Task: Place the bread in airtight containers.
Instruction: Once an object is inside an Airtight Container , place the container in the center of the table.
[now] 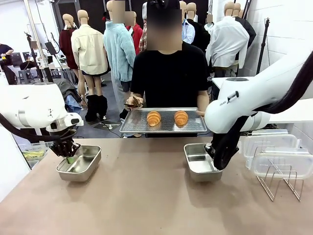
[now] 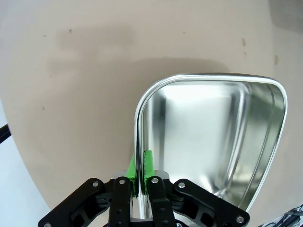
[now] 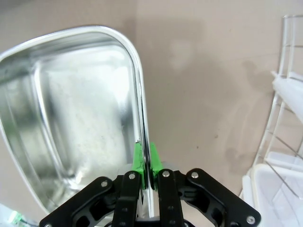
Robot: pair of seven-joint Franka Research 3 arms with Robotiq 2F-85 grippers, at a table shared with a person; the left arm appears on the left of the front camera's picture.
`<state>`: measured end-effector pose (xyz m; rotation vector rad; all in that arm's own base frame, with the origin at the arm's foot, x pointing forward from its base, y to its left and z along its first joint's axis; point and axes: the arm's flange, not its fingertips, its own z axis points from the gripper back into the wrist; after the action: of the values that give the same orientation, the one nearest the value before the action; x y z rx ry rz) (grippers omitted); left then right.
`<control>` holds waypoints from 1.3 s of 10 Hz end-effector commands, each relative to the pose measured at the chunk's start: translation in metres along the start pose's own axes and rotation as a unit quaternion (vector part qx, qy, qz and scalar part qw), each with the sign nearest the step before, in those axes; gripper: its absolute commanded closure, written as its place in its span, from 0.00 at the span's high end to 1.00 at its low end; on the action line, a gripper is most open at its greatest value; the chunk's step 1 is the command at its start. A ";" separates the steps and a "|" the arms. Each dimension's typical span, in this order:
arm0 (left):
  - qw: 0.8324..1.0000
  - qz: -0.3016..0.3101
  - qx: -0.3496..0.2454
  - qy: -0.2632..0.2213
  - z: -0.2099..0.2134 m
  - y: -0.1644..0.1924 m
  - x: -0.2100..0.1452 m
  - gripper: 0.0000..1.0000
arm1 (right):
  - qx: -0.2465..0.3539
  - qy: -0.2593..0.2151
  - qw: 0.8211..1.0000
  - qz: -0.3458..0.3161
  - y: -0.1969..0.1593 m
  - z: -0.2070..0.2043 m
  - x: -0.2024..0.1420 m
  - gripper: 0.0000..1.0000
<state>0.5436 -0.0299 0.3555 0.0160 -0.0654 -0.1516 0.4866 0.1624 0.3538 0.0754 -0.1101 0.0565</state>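
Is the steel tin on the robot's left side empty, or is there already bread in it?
Empty. The left tin has a bare, shiny floor; both croissants lie on the far tray.

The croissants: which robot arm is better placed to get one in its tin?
Probably the right. Its fingers pinch the right tin, which sits close by the tray holding the croissants. The left fingers pinch the left tin, farther off to the side.

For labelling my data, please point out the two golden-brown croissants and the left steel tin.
Left golden-brown croissant (image 1: 153, 118), front view, crust middle.
Right golden-brown croissant (image 1: 181, 117), front view, crust middle.
Left rectangular stainless-steel tin (image 1: 85, 163), front view, bare floor.
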 end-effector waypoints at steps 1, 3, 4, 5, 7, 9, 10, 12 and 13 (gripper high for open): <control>1.000 0.024 0.009 -0.007 0.038 -0.009 -0.015 0.00 | 0.024 -0.022 0.999 -0.017 -0.002 0.035 -0.005 0.00; 0.998 0.048 -0.028 0.017 0.075 -0.017 -0.013 0.00 | 0.029 -0.023 0.999 -0.037 -0.008 0.067 0.002 0.00; 0.997 0.065 -0.035 0.023 0.090 -0.023 -0.010 0.00 | 0.031 -0.014 0.998 -0.048 -0.010 0.076 0.008 0.00; 0.996 0.067 -0.047 0.024 0.100 -0.029 -0.010 0.00 | 0.032 -0.014 0.998 -0.059 -0.014 0.080 0.012 0.00; 0.995 0.058 -0.083 0.015 0.111 -0.036 -0.012 0.00 | 0.038 -0.007 0.997 -0.066 -0.018 0.079 0.013 0.00; 0.995 0.057 -0.076 0.004 0.119 -0.045 -0.015 0.00 | 0.038 0.000 0.997 -0.071 -0.020 0.077 0.013 0.00; 0.995 0.058 -0.077 0.002 0.120 -0.046 -0.017 0.00 | 0.035 0.003 0.997 -0.063 -0.017 0.074 0.016 0.00; 0.996 0.052 -0.071 0.015 0.113 -0.041 -0.012 0.00 | 0.028 -0.004 0.998 -0.057 -0.023 0.074 0.009 0.00; 0.996 0.052 -0.071 0.015 0.113 -0.041 -0.012 0.00 | 0.028 -0.004 0.998 -0.057 -0.023 0.074 0.009 0.00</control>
<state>0.5177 -0.0718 0.4642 -0.1260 -0.0209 -0.0545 0.4895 0.1348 0.4230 0.1374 -0.1059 -0.0539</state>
